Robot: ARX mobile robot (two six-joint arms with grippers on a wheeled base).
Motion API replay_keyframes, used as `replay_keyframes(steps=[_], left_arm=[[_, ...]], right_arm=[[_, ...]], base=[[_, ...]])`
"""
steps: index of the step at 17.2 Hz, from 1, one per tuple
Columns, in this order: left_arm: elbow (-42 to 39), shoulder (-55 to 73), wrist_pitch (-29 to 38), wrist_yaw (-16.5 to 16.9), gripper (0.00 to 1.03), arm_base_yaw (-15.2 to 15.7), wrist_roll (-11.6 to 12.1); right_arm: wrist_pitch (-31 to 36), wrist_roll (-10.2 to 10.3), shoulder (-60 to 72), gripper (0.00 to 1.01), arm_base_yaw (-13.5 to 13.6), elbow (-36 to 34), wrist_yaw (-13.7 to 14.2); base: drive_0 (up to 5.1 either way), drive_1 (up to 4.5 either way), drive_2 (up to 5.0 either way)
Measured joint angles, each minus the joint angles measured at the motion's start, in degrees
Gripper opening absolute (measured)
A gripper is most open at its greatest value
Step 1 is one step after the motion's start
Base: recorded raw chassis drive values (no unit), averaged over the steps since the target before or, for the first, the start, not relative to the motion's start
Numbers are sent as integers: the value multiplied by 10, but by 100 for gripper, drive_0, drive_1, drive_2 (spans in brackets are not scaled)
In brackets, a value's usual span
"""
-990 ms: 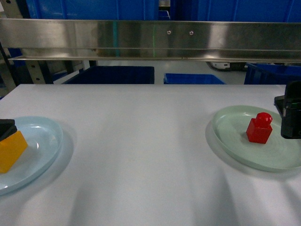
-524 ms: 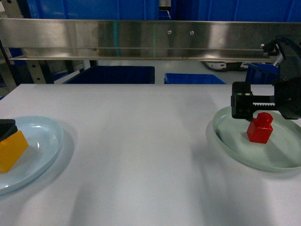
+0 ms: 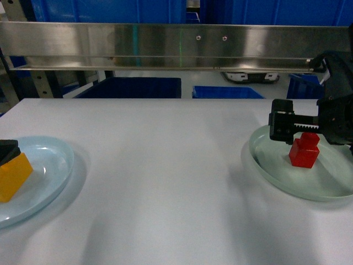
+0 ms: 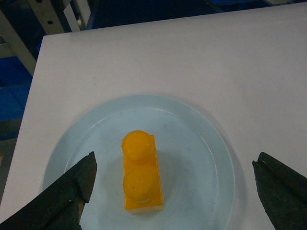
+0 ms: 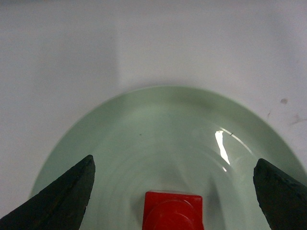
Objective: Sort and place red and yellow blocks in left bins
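Note:
The red block [image 3: 304,153] [image 5: 172,212] sits on a pale green plate [image 3: 276,165] [image 5: 158,124] at the right. My right gripper [image 3: 312,130] [image 5: 173,165] hovers open just above it, its fingers spread wide on either side and touching nothing. At the left, the yellow block [image 3: 12,175] [image 4: 140,173] with two studs lies on a pale blue plate [image 3: 52,160] [image 4: 196,139]. Straddling it from above, my left gripper [image 4: 173,165] is open; only one finger [image 3: 7,149] shows in the head view. Blue bins [image 3: 132,87] stand beyond the table's far edge.
A steel rail [image 3: 165,47] runs across above the far side of the white table [image 3: 165,165]. Behind the table stand more blue crates [image 3: 226,92] and another one [image 3: 317,85] at the right.
My right gripper came in from the right edge to above the red block, then sank a little toward it. The left gripper and yellow block have not moved.

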Motion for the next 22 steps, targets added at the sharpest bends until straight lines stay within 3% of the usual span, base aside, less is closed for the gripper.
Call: replay_keyframes(steps=[7, 11, 15, 18, 22], left_arm=[[0, 0, 0, 0, 98, 0, 0], [0, 0, 0, 0, 98, 0, 0], [0, 0, 0, 0, 98, 0, 0], [0, 0, 0, 0, 98, 0, 0], [0, 0, 0, 0, 98, 0, 0]], right_arm=[[38, 0, 37, 98, 0, -14, 18], [64, 0, 44, 98, 0, -31, 12], [115, -7, 44, 74, -8, -62, 0], [148, -38, 44, 51, -14, -81, 3], [163, -54, 46, 30, -19, -86, -4]], base=[[0, 0, 0], [0, 0, 0], [0, 0, 0], [0, 0, 0], [0, 0, 0]])
